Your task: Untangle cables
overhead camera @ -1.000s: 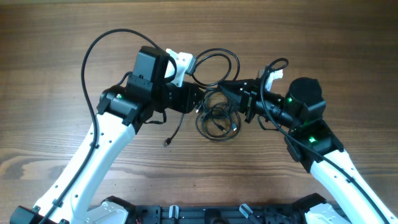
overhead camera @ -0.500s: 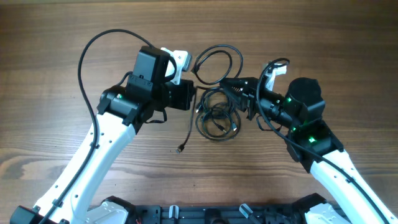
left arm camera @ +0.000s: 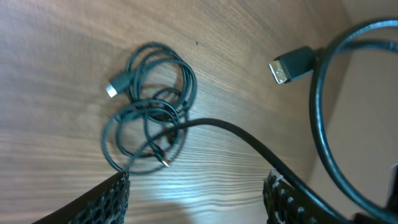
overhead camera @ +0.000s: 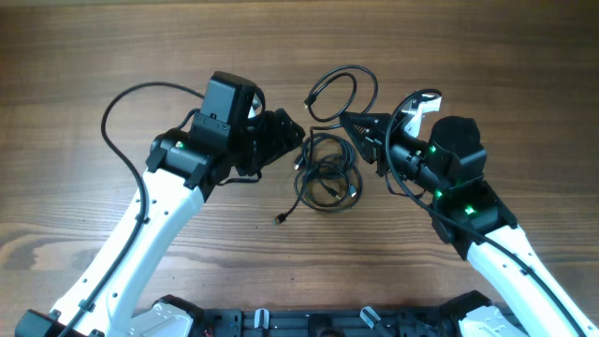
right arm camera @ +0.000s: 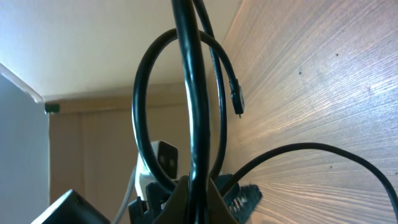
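Entry: the cables (overhead camera: 327, 174). Thin black cords heaped in a small coil on the table (overhead camera: 84, 56), between the two arms. One strand (right arm camera: 200, 93), separate from the coil, rises to the right gripper (overhead camera: 357, 125). It then arcs on as a loop (overhead camera: 351, 86) ending in a USB plug (overhead camera: 311, 98), clear of the heap. Its loose tail (overhead camera: 288, 208) hangs from the right gripper toward the near edge, with a small plug at its tip.

Pincers: the right gripper has its jaws together, clamped on that strand. Its wrist view shows the cord pinched at the tips and running straight out of them. The left gripper (overhead camera: 290, 139) has its jaws apart and holds nothing; it hangs just left of the coil. In its wrist view a cord crosses close to one finger (left arm camera: 283, 196). You can't tell whether they touch.

Handling, as a judgement: light and limp, with only the set curl of the turns for stiffness. Expect drag, not a clean lift; pull one cord and the heap likely follows. The jacket looks smooth, so a pinch mid-cord may slide. The plugs are the hard parts and could catch in a turn.

Where to hold: take the tail just behind its plug, or the outermost turn on the coil's left edge, where you get a single cord. Keep off the centre, where several turns overlap and you would likely clamp more than one. Draw away from the right gripper, slowly.
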`<state>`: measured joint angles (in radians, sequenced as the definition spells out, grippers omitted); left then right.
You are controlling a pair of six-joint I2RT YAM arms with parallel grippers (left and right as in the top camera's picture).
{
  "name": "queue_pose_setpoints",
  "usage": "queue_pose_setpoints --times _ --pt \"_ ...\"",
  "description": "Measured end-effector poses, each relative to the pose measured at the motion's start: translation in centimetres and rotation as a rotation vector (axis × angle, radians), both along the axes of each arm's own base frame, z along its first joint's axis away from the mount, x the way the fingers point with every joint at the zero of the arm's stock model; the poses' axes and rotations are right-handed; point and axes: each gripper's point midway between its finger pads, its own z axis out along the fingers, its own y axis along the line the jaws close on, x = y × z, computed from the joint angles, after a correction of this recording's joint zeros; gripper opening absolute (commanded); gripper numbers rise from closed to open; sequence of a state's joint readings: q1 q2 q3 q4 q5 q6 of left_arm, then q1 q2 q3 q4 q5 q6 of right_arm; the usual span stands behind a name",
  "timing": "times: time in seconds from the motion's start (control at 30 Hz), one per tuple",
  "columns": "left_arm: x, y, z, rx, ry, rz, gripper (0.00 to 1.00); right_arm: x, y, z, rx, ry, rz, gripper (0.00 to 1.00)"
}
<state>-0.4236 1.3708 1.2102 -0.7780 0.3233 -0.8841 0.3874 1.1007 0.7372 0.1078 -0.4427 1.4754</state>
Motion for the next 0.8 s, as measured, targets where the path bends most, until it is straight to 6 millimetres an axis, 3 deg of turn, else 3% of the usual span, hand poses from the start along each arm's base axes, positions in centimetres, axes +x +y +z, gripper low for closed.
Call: queue_pose_setpoints --times 0.17,0.27,0.33,0.6,0.73,0.8 --pt "-0.3 -0.3 0.1 -0.111 0.139 0.172 0.75 0.3 0.1 0.9 0.078 0.031 -0.023 0.04" --pt "-0.5 -0.7 0.3 -0.207 0.267 0.319 0.87 0.4 0.1 1.5 0.102 0.024 -0.026 0.04" --pt "-0.7 -0.9 0.3 -0.267 0.353 0.42 0.9 0.4 0.1 1.7 0.108 0.018 -0.026 0.04" --pt "0.1 -2.4 2.0 -0.453 0.486 0.566 0.9 0.3 0.7 3.7 0.145 -0.06 -0.007 0.04" --pt "0.4 -2.3 2.3 -0.484 0.504 0.592 0.78 -0.2 1.6 5.0 0.17 -0.109 0.022 0.04" --pt "0.5 -2.3 2.3 -0.49 0.508 0.595 0.61 -0.2 1.7 5.1 0.176 -0.107 0.022 0.04"
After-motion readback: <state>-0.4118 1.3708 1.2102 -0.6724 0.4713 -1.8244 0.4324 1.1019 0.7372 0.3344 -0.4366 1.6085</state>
